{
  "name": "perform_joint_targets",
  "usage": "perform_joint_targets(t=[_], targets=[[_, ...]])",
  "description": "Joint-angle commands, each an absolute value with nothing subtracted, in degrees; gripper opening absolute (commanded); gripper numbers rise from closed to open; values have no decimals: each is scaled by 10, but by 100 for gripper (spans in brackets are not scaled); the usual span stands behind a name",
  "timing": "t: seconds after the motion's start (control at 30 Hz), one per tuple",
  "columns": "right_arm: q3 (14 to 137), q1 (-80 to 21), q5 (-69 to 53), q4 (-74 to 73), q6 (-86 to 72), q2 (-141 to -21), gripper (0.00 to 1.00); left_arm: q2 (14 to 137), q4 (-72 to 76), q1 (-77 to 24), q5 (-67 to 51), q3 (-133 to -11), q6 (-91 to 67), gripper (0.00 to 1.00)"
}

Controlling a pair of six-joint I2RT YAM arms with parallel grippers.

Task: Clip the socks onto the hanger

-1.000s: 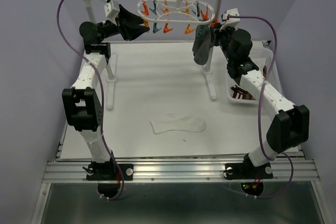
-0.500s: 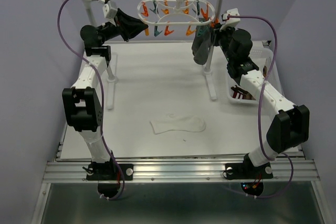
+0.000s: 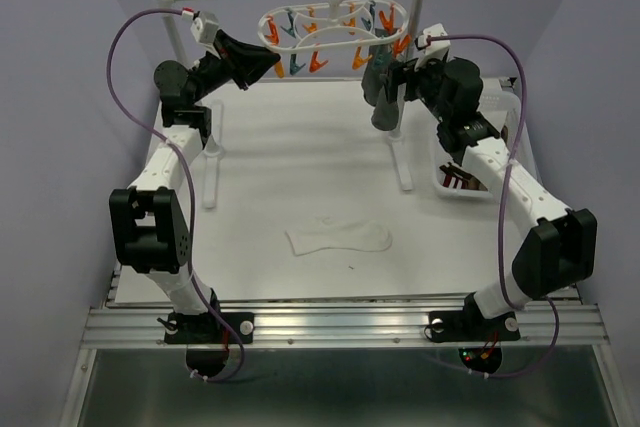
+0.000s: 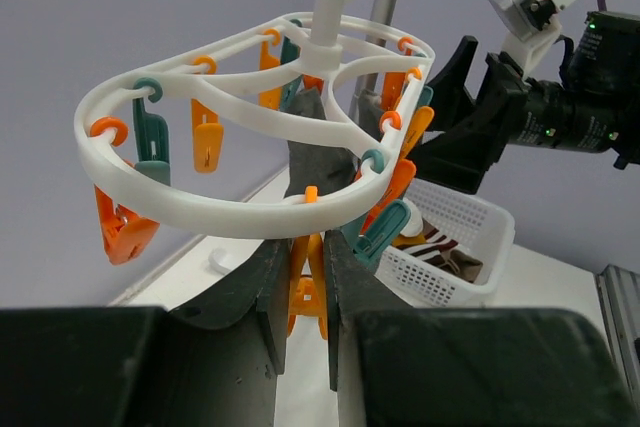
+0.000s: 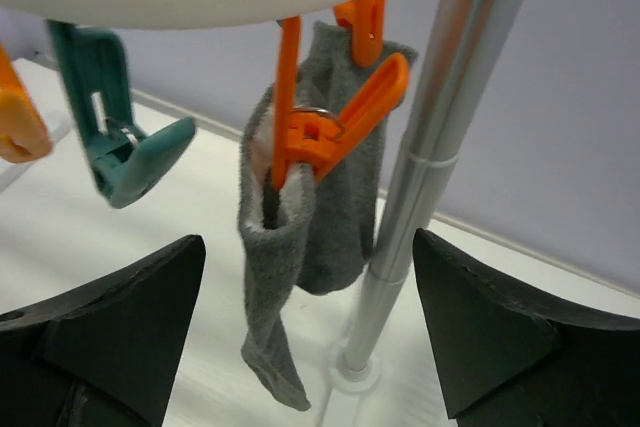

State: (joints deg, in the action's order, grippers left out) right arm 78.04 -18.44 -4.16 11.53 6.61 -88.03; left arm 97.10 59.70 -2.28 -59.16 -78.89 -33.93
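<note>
Socks: two grey socks hang from the hanger [image 4: 230, 212] at upper centre-right of the overhead frame. An orange clip [image 5: 320, 127] pinches each near its open end, and their long axes are vertical.

Right end effector [image 5: 308, 247]: fingers wide apart, one on either side of the grey socks, gripping nothing.

Left end effector [image 4: 305, 247]: closed on a second orange clip [image 4: 305, 297] at the hanger's left end.

White sock [image 3: 340, 239]: flat on the surface [image 3: 300, 137] at lower centre, well below both end effectors, long axis left-right. It looks limp and slightly curved. Striped fabric shows in the basket [image 4: 450, 267].

Judgement: the white sock is next. It lies about midway between the arms, and only the right one is free. Approach from above, with the fingers across the short axis.
</note>
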Motion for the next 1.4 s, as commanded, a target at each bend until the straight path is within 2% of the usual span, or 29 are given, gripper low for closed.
perform_joint_targets(t=[0.0,0.17,0.33,0.4,0.53,0.7,0.9,1.03,1.13,1.27,1.37], targets=[[769,-181,-131,84,83,-829,100,932,583,-32,-551,-780,-336,0],[748,-215,-173,-21,119,-789,100,926,547,-41,-537,-779,-330,0],[679,-341,-21,-117,201,-750,100,906,512,-47,-505,-769,-316,0],[658,-374,-3,-138,220,-735,100,900,506,-49,-497,-766,-314,0],[624,-458,-60,-153,228,-740,100,887,486,-55,-483,-759,-307,0],[593,-525,-100,-93,258,-796,100,875,461,-62,-459,-757,-310,0],[514,-561,-117,114,282,-850,100,858,411,-64,-424,-751,-326,0],[534,-573,-119,121,299,-905,99,845,389,-64,-409,-747,-324,0],[535,-588,-99,122,306,-934,96,838,368,-64,-393,-744,-326,0],[539,-611,-80,137,313,-972,84,835,345,-64,-388,-749,-330,0],[544,-622,-54,135,327,-987,83,829,331,-64,-378,-748,-335,0]])
